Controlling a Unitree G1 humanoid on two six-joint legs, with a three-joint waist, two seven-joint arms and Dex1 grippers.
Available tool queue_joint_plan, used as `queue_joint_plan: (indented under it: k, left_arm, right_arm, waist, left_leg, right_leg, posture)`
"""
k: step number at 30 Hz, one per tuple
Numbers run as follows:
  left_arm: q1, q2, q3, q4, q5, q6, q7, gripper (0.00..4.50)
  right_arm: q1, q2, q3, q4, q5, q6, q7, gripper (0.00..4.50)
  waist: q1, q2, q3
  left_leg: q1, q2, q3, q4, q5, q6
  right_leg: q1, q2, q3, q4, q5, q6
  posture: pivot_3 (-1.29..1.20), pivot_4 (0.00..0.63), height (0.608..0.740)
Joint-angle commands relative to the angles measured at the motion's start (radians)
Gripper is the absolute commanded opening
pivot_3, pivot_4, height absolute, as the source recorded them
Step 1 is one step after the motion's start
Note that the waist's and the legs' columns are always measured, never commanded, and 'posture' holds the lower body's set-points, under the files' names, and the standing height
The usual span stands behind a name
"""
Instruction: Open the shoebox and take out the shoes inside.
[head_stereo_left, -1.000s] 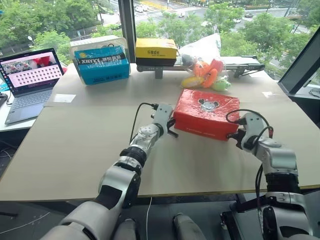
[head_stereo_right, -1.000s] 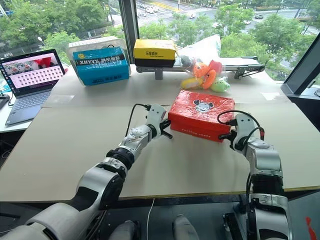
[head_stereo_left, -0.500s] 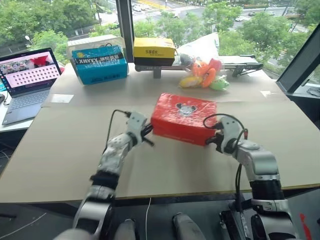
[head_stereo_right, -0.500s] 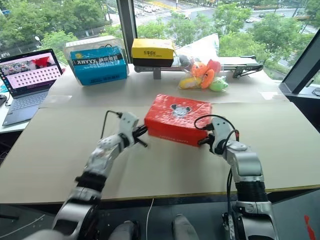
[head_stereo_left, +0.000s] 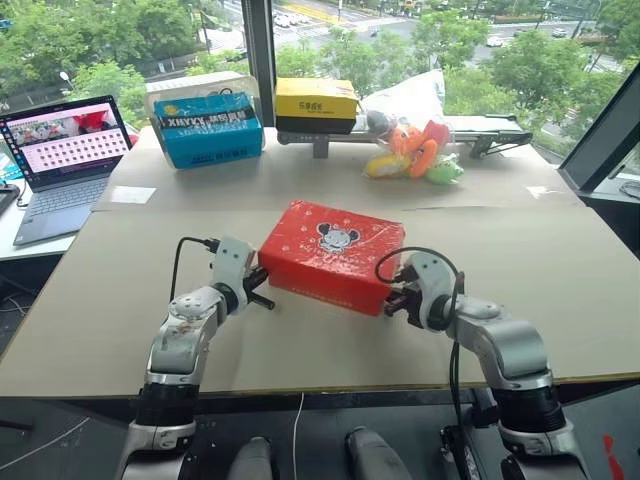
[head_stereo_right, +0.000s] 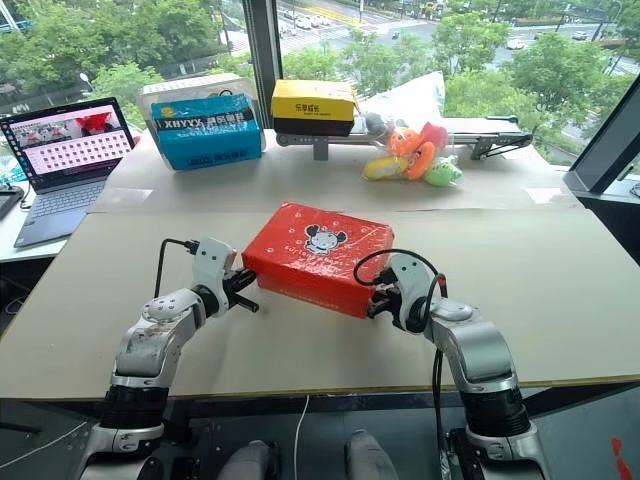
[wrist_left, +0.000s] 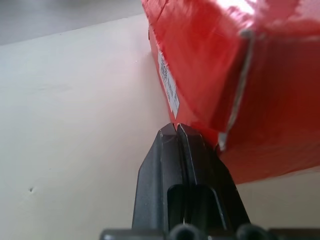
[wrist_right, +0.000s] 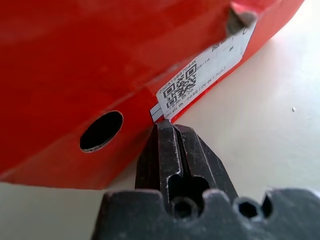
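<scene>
Left eye view: the closed red shoebox (head_stereo_left: 330, 252) is squeezed between two clenched, empty pincers, left (head_stereo_left: 256, 287) and right (head_stereo_left: 395, 297); equal pressure should be kept until it sits near the surface's front edge.

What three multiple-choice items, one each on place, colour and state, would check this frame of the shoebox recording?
1. Where do the two grippers stand against the shoebox?
A. Both on its lid
B. One at each short end
C. Both at the side facing the window

2. What colour is the box standing beside the laptop?
A. Blue
B. Green
C. White

3. What state is the shoebox lid in?
A. Lifted off and lying on the table
B. Half open
C. Closed on the box

Answers:
1. B: the left gripper meets the box's left end and the right gripper its right end, each with its fingers shut.
2. A: the blue box stands on the table just right of the laptop.
3. C: the mouse-face lid sits flat on the box, and no shoes show.
</scene>
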Motion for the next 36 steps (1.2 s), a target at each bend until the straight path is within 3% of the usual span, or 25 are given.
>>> queue_joint_plan:
  k: [1, 14, 29, 36]
  left_arm:
    - [-0.004, -0.03, -0.036, -0.04, -0.052, 0.009, -0.009, 0.06]
    - [0.053, -0.022, -0.102, -0.177, -0.126, 0.123, -0.045, 0.06]
    - [0.029, 0.029, -0.052, -0.06, -0.093, 0.052, -0.001, 0.06]
    - [0.059, 0.041, -0.071, -0.082, -0.129, 0.021, -0.059, 0.06]
  right_arm:
    - [-0.025, 0.007, 0.055, -0.03, 0.034, -0.03, 0.038, 0.0]
    - [-0.113, -0.02, 0.032, 0.16, -0.008, -0.131, 0.022, 0.0]
    - [-0.055, -0.096, 0.01, 0.035, 0.019, -0.056, 0.049, 0.0]
    - [-0.083, -0.097, -0.013, 0.096, -0.004, -0.089, 0.003, 0.0]
  waist:
    - [0.0, 0.0, 0.0]
    - [0.002, 0.0, 0.0]
    - [0.006, 0.0, 0.0]
    - [0.012, 0.0, 0.0]
  left_leg:
    - [0.0, 0.0, 0.0, 0.0, 0.0, 0.0]
    - [0.002, 0.0, -0.002, 0.001, 0.0, 0.0]
    - [0.002, 0.0, -0.012, 0.001, 0.0, 0.0]
    - [0.001, 0.0, -0.014, 0.001, 0.0, 0.0]
  right_leg:
    - [0.0, 0.0, 0.0, 0.0, 0.0, 0.0]
    - [0.005, 0.0, -0.002, -0.002, 0.0, 0.0]
    - [0.009, -0.001, -0.014, -0.003, -0.002, -0.004]
    - [0.009, -0.001, -0.016, -0.003, -0.003, -0.005]
  posture:
    - [0.0, 0.15, 0.716]
    - [0.0, 0.15, 0.716]
    - [0.0, 0.15, 0.716]
    - [0.0, 0.15, 0.716]
